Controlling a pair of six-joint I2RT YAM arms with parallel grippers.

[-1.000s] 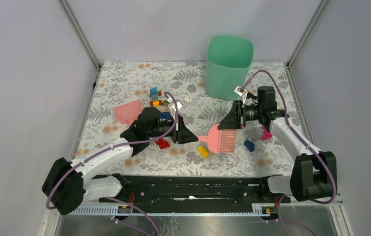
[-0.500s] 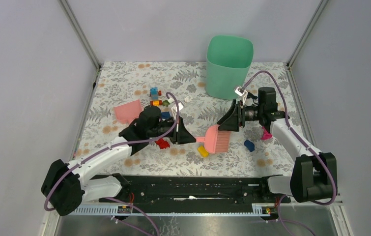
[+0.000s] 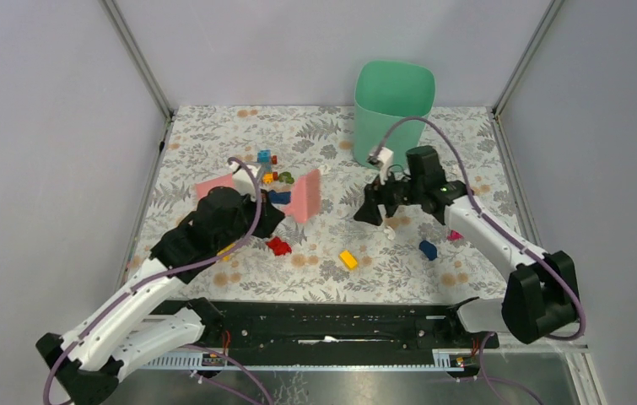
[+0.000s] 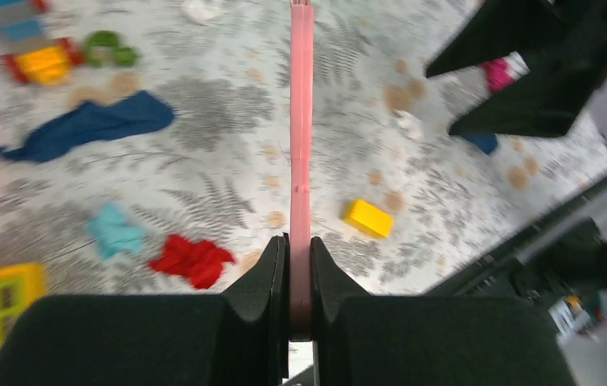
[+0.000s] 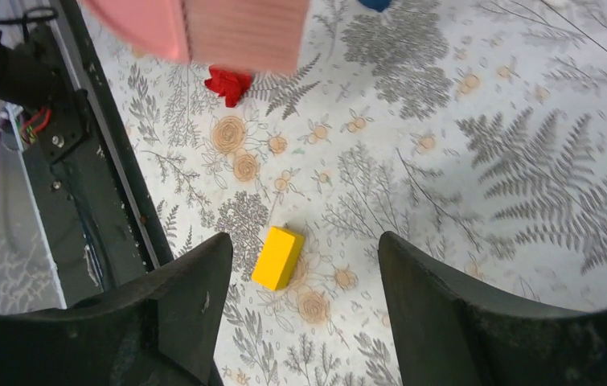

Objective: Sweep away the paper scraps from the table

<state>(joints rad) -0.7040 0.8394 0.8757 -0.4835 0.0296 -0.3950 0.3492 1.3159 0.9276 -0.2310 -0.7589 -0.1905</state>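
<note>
We find the paper scraps [image 4: 407, 122] lying on the table [image 3: 213, 135]: one near the right gripper [image 5: 304, 241], another beyond the far tip of the pink brush [image 3: 305, 196]. The left gripper [image 4: 298, 241] is clamped on the brush's handle. The right gripper's fingers stand wide apart, holding nothing, above a yellow brick [image 5: 277, 257].

This looks like a robotics lab test cell: plain grey panel walls [image 3: 45, 126] held in aluminium posts [image 3: 137, 55] box in a leaf-printed worktop [image 3: 213, 139], with the cabled left arm [image 3: 129, 295] and right arm [image 3: 493, 236] bolted to a black rail [image 3: 340, 325] at its edge.
</note>
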